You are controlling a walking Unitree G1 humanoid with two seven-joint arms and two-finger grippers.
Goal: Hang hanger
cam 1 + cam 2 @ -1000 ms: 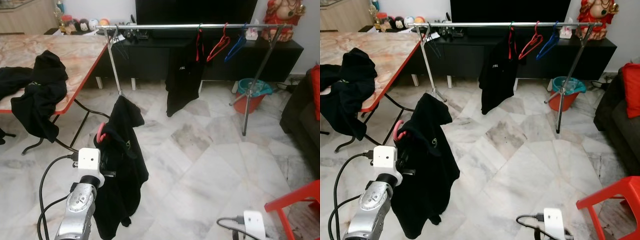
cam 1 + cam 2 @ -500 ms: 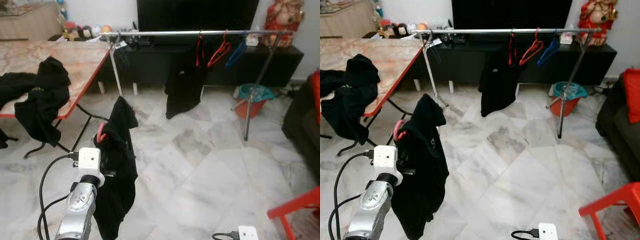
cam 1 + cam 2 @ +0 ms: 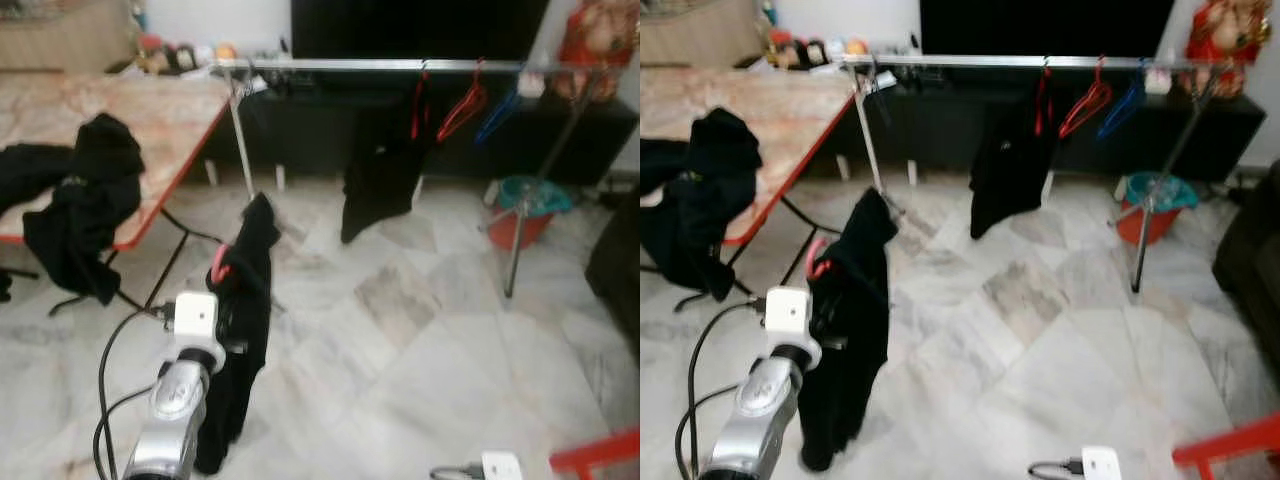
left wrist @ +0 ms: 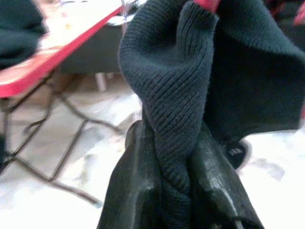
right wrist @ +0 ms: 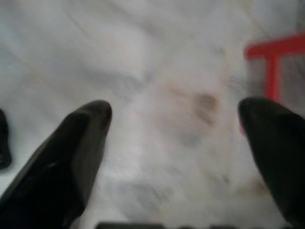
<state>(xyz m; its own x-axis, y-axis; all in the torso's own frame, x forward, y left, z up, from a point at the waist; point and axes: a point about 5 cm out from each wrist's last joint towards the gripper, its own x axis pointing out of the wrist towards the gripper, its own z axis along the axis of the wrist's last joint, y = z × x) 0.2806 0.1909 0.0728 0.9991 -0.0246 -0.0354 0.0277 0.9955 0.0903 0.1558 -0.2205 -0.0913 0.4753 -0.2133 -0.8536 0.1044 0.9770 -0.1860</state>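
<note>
My left gripper (image 4: pixel 174 191) is raised in front of me and shut on the knit neck of a black garment (image 3: pixel 243 320). The garment hangs from a pink hanger (image 3: pixel 220 268), whose hook shows above the cloth (image 4: pixel 206 5). The silver clothes rail (image 3: pixel 400 66) stands further ahead across the floor. On the rail are another black garment (image 3: pixel 380 180) on a red hanger, an empty red hanger (image 3: pixel 462 105) and a blue hanger (image 3: pixel 497 115). My right gripper (image 5: pixel 174 152) hangs low over the marble floor with its fingers (image 5: pixel 71 157) wide apart and nothing between them.
A marble-topped table with a red edge (image 3: pixel 190 140) stands at the left with black clothes (image 3: pixel 80 205) draped on it. Behind the rail is a black TV cabinet (image 3: pixel 940 110), and a teal and orange bucket (image 3: pixel 525 205) stands by the rail's right leg. A red stool (image 3: pixel 1230 455) is at the lower right.
The view has shifted and blurred, so the camera has moved. The held garment has turned and now hangs edge-on and narrower. Both grippers keep their state.
</note>
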